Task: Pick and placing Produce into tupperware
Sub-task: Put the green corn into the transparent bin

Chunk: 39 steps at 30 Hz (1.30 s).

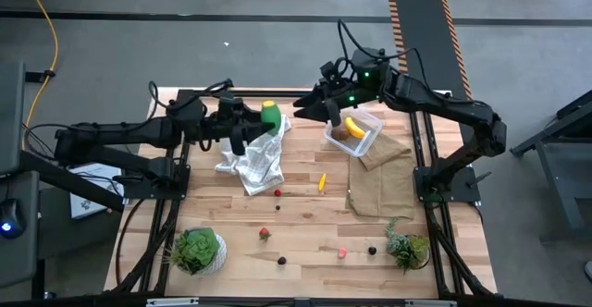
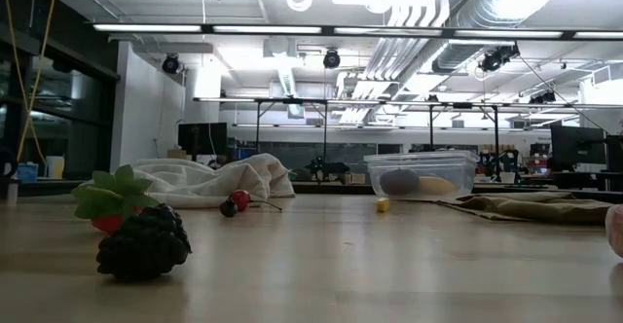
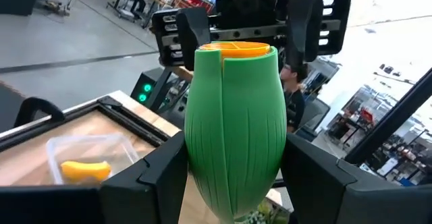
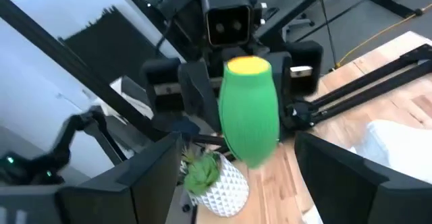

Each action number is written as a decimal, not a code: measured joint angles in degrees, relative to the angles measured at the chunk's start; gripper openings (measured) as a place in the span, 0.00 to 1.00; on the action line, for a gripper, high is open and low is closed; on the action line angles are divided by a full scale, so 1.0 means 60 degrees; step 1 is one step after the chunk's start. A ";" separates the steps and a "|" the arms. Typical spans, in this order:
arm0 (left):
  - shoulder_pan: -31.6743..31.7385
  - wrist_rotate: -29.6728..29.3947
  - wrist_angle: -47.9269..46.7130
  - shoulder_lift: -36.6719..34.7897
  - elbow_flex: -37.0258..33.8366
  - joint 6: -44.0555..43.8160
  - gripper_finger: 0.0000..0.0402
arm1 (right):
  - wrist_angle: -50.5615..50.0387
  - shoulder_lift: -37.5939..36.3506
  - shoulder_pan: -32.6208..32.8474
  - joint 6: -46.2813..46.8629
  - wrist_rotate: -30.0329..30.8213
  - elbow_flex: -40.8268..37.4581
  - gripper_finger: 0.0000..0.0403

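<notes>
High view: wooden counter (image 1: 305, 224), grey floor; my left pincer (image 1: 262, 122) clamps the green oval (image 1: 270, 113), right pincer (image 1: 310, 106) apart; low view misses both.

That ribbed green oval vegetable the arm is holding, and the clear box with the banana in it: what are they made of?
The ribbed green oval vegetable, held in the left gripper, looks like moulded plastic: smooth, evenly coloured, with regular grooves and a visible seam. The clear square box seems thin, glossy plastic, since its contents show through its walls. The yellow banana inside also looks plastic, though less certainly.
</notes>
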 joint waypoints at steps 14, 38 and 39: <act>0.0003 0.0348 0.1481 0.0614 0.0009 -0.0156 0.49 | 0.0412 0.0321 0.0447 -0.0020 0.0571 0.0000 0.69; 0.0000 0.0599 0.1657 0.0873 0.0013 -0.0258 0.49 | 0.1077 0.0595 0.0484 -0.0049 0.0617 0.0004 0.83; -0.0003 0.0609 0.1714 0.0915 0.0022 -0.0259 0.49 | 0.1131 0.0605 0.0484 -0.0060 0.0638 0.0004 0.83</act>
